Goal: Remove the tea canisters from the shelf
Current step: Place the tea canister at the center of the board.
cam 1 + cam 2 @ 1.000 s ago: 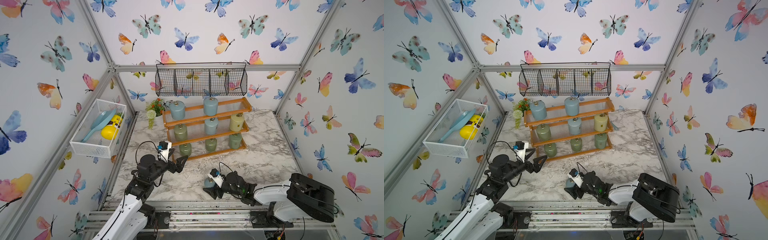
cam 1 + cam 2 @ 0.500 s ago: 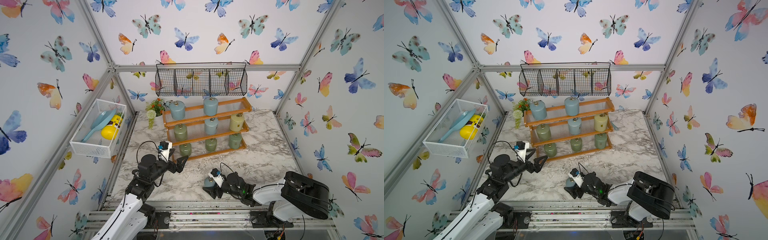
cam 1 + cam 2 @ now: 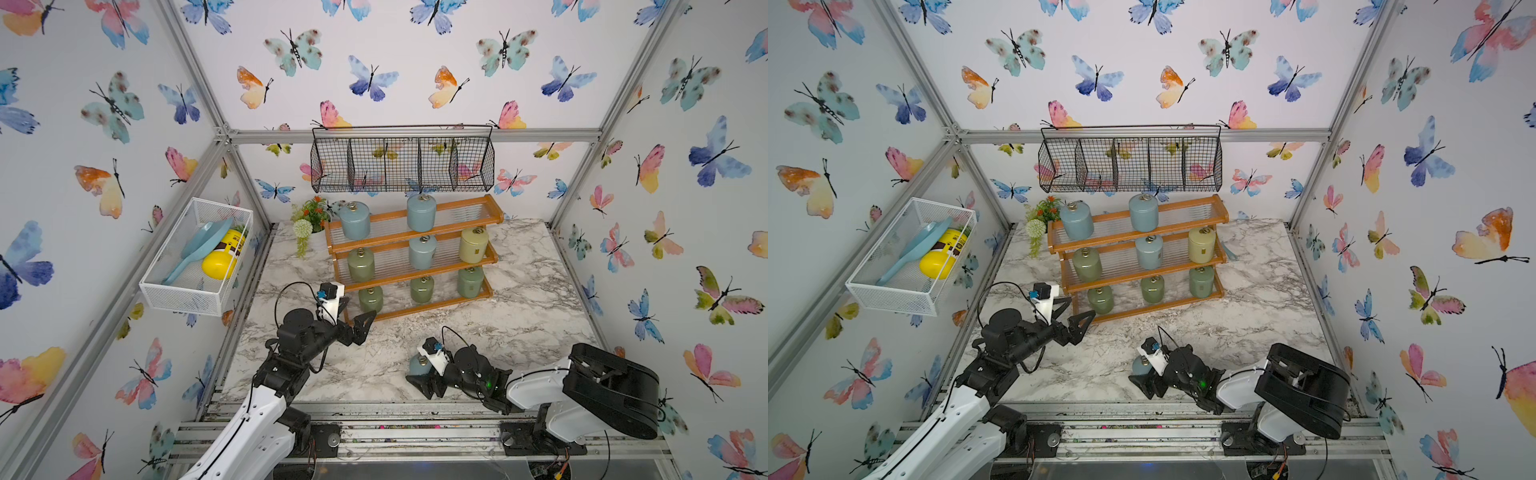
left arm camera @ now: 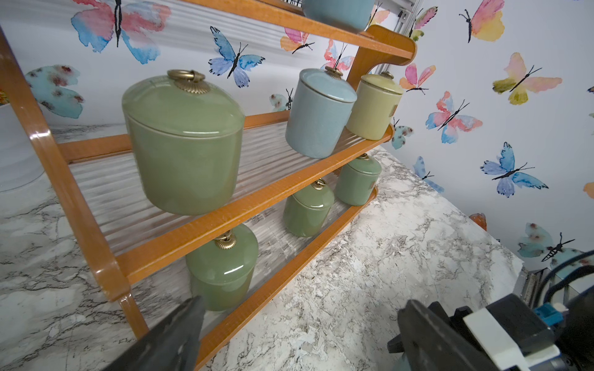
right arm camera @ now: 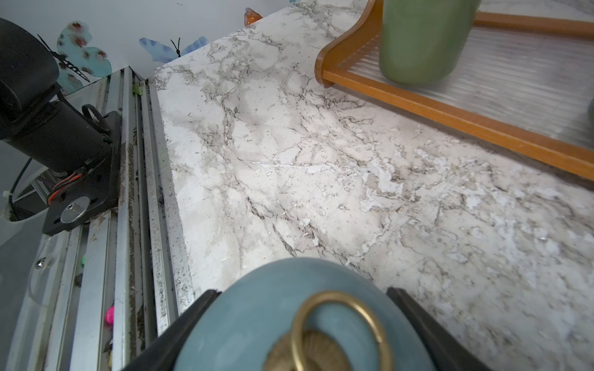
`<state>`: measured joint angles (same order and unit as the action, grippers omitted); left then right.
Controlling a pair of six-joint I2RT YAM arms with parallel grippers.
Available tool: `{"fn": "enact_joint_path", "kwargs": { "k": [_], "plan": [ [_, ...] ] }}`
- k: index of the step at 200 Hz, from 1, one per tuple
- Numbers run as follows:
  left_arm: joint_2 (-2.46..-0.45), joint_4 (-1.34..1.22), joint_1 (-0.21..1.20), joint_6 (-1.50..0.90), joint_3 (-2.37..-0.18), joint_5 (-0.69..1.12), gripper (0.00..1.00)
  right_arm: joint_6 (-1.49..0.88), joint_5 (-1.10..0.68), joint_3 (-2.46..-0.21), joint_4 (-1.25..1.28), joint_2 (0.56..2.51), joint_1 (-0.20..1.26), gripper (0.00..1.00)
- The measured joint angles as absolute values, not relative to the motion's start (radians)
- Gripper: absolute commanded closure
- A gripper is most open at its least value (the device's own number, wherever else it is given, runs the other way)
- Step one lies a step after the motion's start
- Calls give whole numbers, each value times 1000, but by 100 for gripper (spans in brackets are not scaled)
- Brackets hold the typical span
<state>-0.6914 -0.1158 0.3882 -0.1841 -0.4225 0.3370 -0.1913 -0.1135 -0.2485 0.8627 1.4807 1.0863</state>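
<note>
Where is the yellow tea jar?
In both top views the pale yellow canister stands on the middle tier of the shelf, at its right end, beside a pale blue canister.

White walls [image 3: 415,62] plastered with watercolour butterflies, silver aluminium frame bars [image 3: 540,135], and a grey-veined marble-look tabletop [image 3: 519,324]. Black wire basket [image 3: 403,166] hangs on the far wall, white mesh basket [image 3: 183,295] on the left one.

The marble-patterned bench [image 3: 519,316] carries the three-tier wooden shelf [image 3: 419,311] at 12 o'clock, a white-potted plant [image 3: 309,216] just beside it at 11 o'clock, and one pale blue tea canister [image 3: 417,365] near 6 o'clock.
</note>
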Motion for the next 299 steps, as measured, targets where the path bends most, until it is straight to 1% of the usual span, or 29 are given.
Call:
{"fn": "enact_joint_path", "kwargs": {
  "k": [135, 222, 299],
  "plan": [
    [-703, -123, 402, -184, -422, 329, 2, -194, -137, -249, 806, 1445, 1087, 1],
    [-692, -80, 403, -180, -442, 317, 1, -191, -142, -285, 656, 1341, 1087, 1],
    [-691, 43, 405, -119, -611, 299, 1, -173, -103, -385, 470, 1203, 1087, 1]
  ]
}}
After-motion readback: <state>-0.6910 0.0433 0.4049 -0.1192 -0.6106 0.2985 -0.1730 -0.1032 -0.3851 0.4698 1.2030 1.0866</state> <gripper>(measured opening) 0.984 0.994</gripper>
